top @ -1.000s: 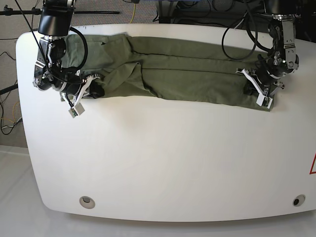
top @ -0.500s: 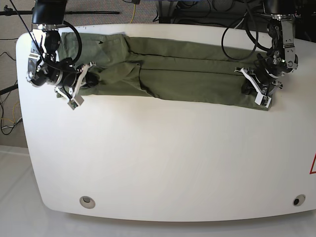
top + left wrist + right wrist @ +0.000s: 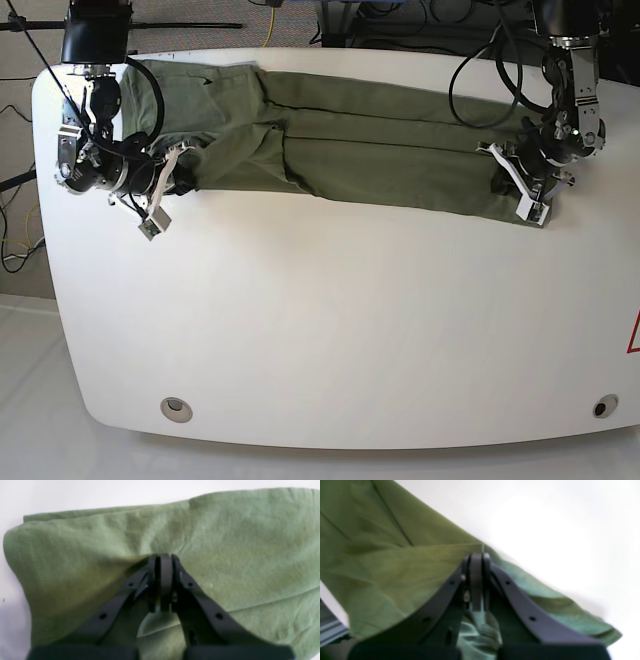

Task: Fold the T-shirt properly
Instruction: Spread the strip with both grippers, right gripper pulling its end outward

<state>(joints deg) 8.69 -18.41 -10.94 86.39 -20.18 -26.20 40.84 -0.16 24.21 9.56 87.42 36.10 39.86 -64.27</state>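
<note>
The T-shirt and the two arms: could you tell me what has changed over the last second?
The right gripper, shut on the T-shirt, rose a little, drawing that end upward. The left gripper stayed clamped on the other end, barely moving.

The T-shirt [image 3: 380, 150] is matt, creased woven-looking cloth; the table [image 3: 330, 330] is smooth, faintly glossy white.

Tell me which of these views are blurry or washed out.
Right wrist view: soft all over, the white table blown out. Left wrist view: fingers blurred up close, T-shirt weave fairly readable. Base view: sharp and evenly lit, faint shadows under the arms.
</note>
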